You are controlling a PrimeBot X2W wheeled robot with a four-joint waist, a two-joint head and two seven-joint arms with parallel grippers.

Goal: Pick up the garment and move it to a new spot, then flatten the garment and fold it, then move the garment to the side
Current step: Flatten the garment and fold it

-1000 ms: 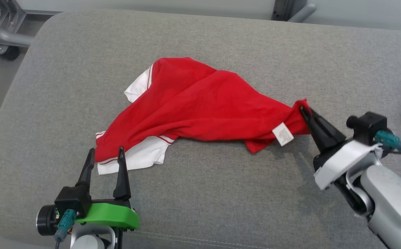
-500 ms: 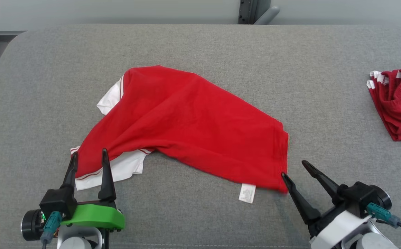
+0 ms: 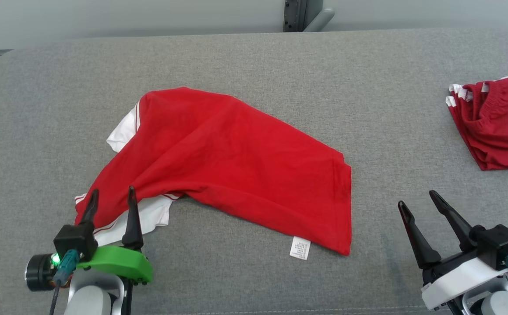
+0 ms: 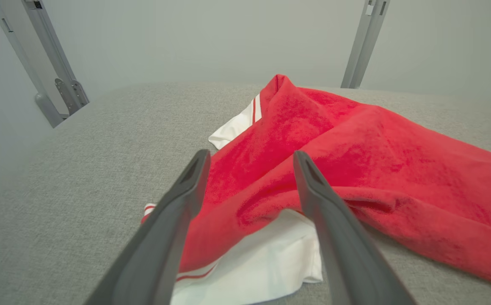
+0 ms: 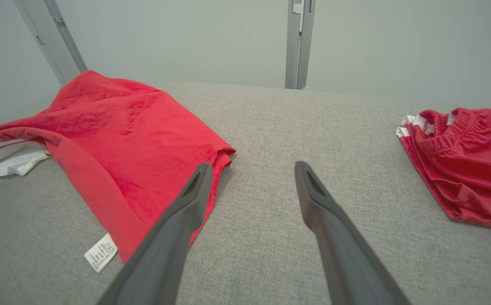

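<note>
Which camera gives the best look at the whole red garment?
The head view: nearly all of the garment shows, spread out. The left wrist view gives its white striped end close up; the right wrist view gives its red hem corner and label.

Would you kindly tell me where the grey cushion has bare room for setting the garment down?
Bare: the wide stretch between the red garment and the red shorts, ahead of the right gripper, plus the cushion behind them. Crowded: front left, where the left gripper straddles the garment's white sleeve.
</note>
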